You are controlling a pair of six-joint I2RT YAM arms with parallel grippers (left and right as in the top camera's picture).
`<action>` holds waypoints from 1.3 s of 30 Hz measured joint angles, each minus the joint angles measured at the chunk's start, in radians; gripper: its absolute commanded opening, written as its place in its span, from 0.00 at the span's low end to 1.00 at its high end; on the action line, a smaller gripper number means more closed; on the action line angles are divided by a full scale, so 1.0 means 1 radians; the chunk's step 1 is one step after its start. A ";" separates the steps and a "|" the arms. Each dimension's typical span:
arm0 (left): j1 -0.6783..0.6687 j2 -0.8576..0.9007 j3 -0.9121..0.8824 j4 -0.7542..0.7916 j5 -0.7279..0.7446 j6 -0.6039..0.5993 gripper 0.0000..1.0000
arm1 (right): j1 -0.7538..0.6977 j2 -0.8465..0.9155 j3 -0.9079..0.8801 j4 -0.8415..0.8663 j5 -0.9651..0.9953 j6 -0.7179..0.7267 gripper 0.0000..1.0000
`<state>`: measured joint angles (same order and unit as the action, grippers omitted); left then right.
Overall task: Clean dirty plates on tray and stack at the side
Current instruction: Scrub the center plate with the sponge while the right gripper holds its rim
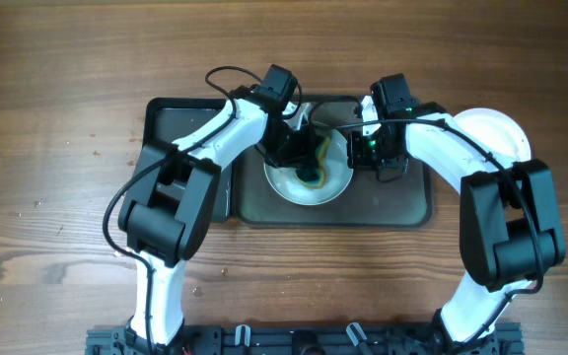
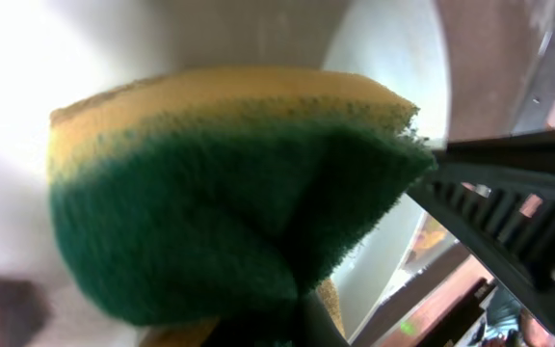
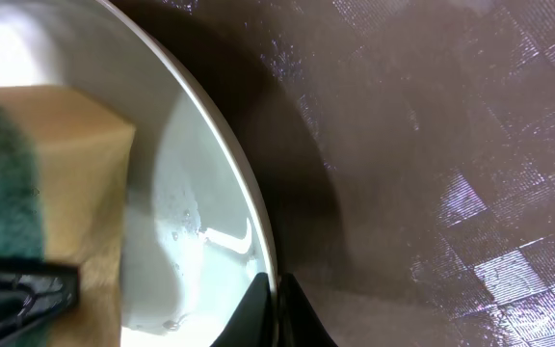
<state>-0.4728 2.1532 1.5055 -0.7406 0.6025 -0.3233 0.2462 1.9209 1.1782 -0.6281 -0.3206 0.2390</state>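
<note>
Now wiping is in hand: in the middle of the tray [image 1: 402, 202] the left gripper [image 1: 302, 158] clenches the sponge [image 2: 220, 193] over the dirty plate [image 1: 289, 187], the right gripper [image 3: 270, 294] pinches its rim, and next the sponge must probably rub the smudge [image 2: 8, 299].

A sponge [image 2: 229, 202] fills your view, yellow above and green scouring face below, creased where your black fingertips pinch it at the bottom. Behind it you see a white plate [image 2: 393, 58], with a dark smudge [image 2: 8, 304] at lower left.
</note>
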 measured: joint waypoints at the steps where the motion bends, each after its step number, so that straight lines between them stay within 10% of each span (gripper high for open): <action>1: -0.002 -0.013 0.000 -0.001 -0.001 0.003 0.04 | 0.000 0.000 0.000 0.000 0.000 0.000 0.04; 15: -0.006 -0.118 -0.005 -0.014 -0.398 0.011 0.04 | 0.000 0.000 0.000 0.001 0.000 0.000 0.04; 39: 0.002 -0.089 0.010 0.069 -0.153 0.006 0.04 | 0.001 0.000 0.000 0.001 0.007 0.000 0.05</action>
<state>-0.4709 2.0644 1.5158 -0.6716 0.4492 -0.3172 0.2474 1.9209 1.1782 -0.6270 -0.3138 0.2386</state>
